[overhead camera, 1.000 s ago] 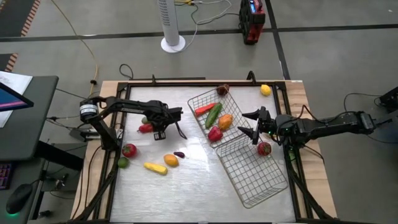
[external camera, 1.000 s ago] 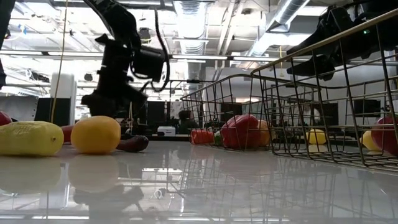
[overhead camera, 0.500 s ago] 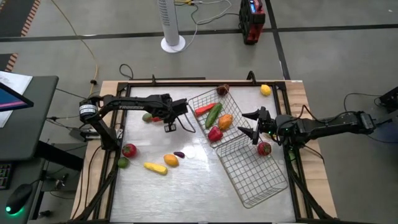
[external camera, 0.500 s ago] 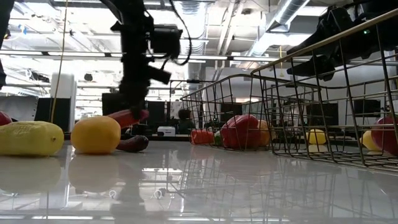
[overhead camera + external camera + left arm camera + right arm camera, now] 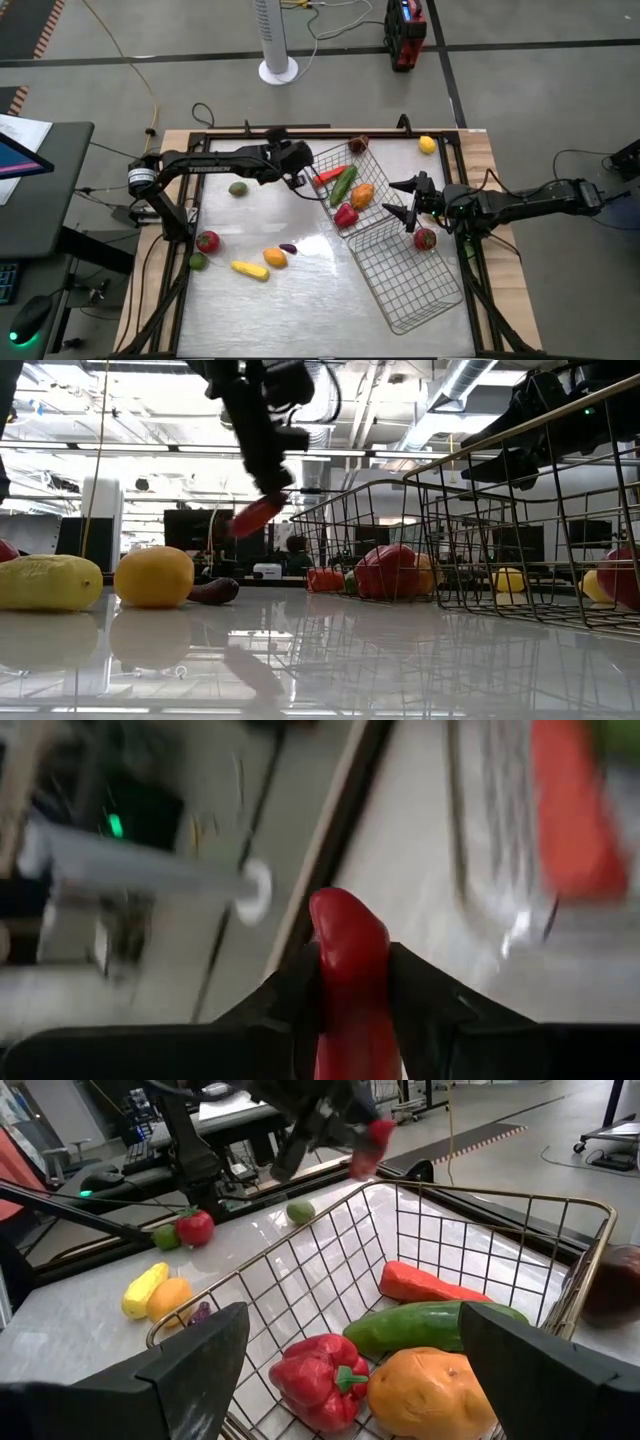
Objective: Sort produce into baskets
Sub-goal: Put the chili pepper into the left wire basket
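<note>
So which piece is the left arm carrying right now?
Find the upper basket holding four pieces. Just off its left rim, the left end effector is shut on a small red piece, the only produce lifted clear of the table.

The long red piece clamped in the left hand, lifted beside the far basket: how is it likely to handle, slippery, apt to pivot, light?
The red piece looks glossy and rounded, so it may slip between the left hand's fingers. It hangs tilted in the low view, so it could pivot. Held well above the table, it is probably light.
</note>
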